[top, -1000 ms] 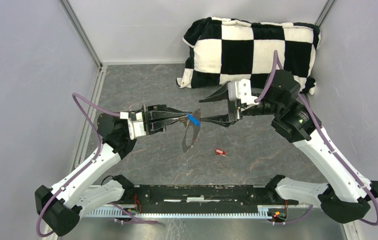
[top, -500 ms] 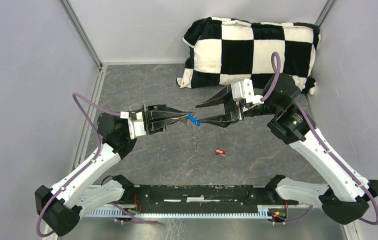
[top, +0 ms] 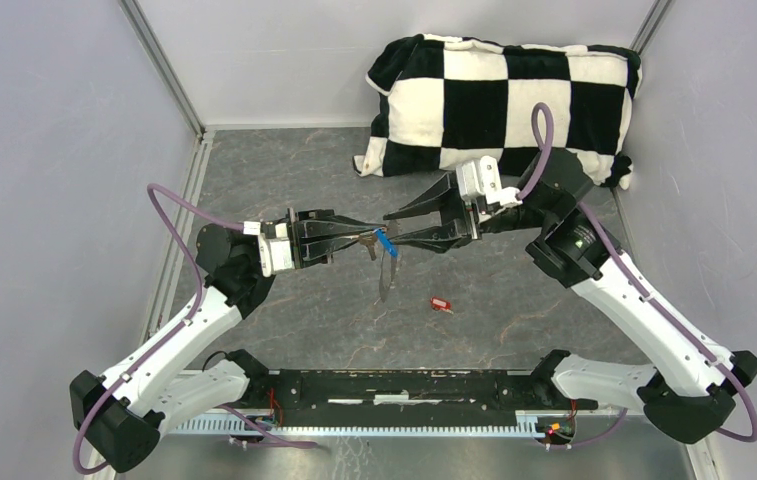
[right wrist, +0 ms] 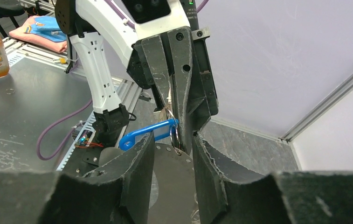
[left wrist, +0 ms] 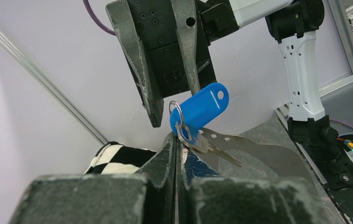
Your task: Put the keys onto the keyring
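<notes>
Tip to tip above the middle of the grey counter, the left gripper faces the right gripper from the other side. The left gripper's jaws are pressed together, clamped on the top of the keyring. The keyring hangs down from the pinch, edge-on to the overhead camera; whether its lower end reaches the counter cannot be told. The blue key sits right at that pinch, its plastic head jutting out past the left gripper's fingertips and its metal blade lying along the keyring's grey band. The right gripper's jaws stand apart, only one of them at the blue head. In the left wrist view one jaw is just at the head and the other is clear of it, so nothing is clamped there. The red key lies alone on the counter, nearer than the hanging keyring and a little to its right, apart from both grippers. A black-and-white checked pillow rests in the far right corner against the walls.
</notes>
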Controlling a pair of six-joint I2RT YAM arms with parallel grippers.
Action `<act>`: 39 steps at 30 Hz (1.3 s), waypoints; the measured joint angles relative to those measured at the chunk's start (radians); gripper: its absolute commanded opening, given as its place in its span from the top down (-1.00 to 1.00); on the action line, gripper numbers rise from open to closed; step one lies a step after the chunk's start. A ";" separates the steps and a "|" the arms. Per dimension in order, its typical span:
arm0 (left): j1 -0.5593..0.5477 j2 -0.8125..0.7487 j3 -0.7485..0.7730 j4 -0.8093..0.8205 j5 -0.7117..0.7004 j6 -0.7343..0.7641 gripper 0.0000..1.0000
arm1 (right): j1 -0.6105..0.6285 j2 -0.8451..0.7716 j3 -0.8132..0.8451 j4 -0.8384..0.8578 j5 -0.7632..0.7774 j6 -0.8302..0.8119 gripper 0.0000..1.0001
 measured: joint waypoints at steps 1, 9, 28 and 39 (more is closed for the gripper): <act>0.000 0.000 0.000 0.000 0.000 0.000 0.96 | 0.000 0.002 0.000 -0.003 0.000 -0.001 0.21; 0.000 0.000 0.000 -0.002 0.000 0.000 0.96 | 0.000 0.017 0.000 -0.035 0.018 -0.014 0.70; 0.010 -0.021 0.007 -0.359 -0.079 0.228 -0.46 | 0.020 0.050 0.031 -0.265 0.105 -0.054 0.99; 0.010 -0.117 0.086 -0.901 -0.187 0.720 -0.51 | 0.021 0.109 0.082 -0.591 0.334 -0.153 0.99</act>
